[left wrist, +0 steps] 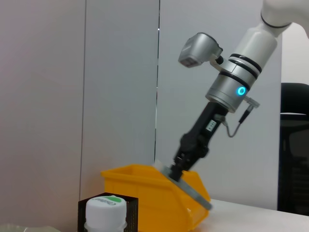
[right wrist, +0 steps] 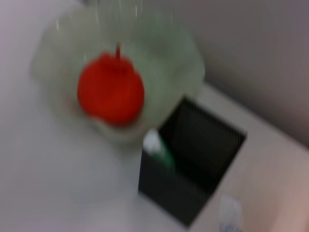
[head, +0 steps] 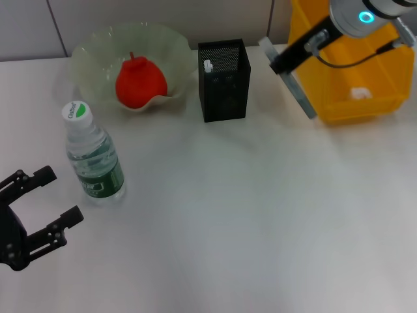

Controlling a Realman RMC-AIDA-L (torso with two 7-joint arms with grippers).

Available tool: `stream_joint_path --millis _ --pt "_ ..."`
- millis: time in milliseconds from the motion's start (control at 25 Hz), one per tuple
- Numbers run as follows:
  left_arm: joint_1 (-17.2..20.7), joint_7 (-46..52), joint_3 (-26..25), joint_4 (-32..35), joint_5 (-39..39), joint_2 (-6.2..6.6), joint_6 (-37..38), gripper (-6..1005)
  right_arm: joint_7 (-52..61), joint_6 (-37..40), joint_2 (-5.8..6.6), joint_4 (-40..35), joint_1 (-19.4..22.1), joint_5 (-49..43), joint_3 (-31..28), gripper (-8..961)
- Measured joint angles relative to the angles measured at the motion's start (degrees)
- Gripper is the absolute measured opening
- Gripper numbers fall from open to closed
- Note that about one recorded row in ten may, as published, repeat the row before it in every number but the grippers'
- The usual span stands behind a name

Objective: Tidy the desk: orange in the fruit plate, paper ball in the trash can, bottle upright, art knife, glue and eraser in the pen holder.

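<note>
Landmark: square black metal mesh pen holder (head: 223,79), standing at the back-centre of the white desk (head: 247,215).

Far left of the holder & well nearer the robot, the left gripper (head: 40,207) hangs low over the desk edge, black fingers spread apart w/ nothing between them. Just beside it, toward the holder, the small clear plastic water bottle (head: 92,155) w/ dark green label & white-and-green cap stands upright on the desk, not touching the gripper.

Behind the bottle, just left of the holder, sits the wide pale green translucent fruit plate (head: 98,49) w/ scalloped rim; its rim comes close to the holder's left wall. The red-orange lumpy orange (head: 140,82) lies inside it, stem nub up. Right wrist view shows the same: orange in plate, holder beside it.

Inside the holder, a white-tipped item w/ a green part (right wrist: 157,146) leans against the wall nearest the plate; can't tell which item it is.

Right of the holder: the right gripper (head: 276,59), at the end of the silver-and-black arm, is up by the near-left corner of the large bright yellow plastic trash can (head: 384,78), holding a grey flat piece there. Its fingers are nearly together. A small white wrinkly paper ball (head: 359,93) lies inside the can, on its bottom.
</note>
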State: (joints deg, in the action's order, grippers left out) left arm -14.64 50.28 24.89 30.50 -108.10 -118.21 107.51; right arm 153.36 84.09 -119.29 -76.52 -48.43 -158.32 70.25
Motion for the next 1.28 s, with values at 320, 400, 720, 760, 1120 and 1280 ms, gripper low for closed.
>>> stream_joint_path --millis 320,400,720,760,1120,1280 --pt "0.1 0.7 -0.8 -0.5 0.0 0.02 -0.1 785 -2.4 -12.1 -0.05 2.1 0.6 4.8 1.7 157" --pt "0.1 1.2 -0.9 -0.7 0.0 0.09 -0.2 785 -2.7 -15.1 -0.06 2.5 0.9 6.0 2.8 164" --pt "0.3 1.7 -1.7 -0.6 0.0 0.2 -0.2 785 -3.8 -26.8 -0.07 4.7 2.6 10.1 6.3 188" --pt "0.3 1.7 -1.7 -0.6 0.0 0.23 -0.2 785 -4.7 -27.9 -0.08 5.3 2.8 11.0 6.4 191" --pt "0.1 1.7 -1.7 -0.7 0.0 0.27 -0.4 785 -13.7 -39.8 -0.1 10.6 5.8 19.6 9.0 219" --pt "0.0 2.0 -1.8 -0.7 0.0 0.27 -0.5 785 -15.9 -46.1 -0.08 13.1 7.4 21.5 11.4 231"
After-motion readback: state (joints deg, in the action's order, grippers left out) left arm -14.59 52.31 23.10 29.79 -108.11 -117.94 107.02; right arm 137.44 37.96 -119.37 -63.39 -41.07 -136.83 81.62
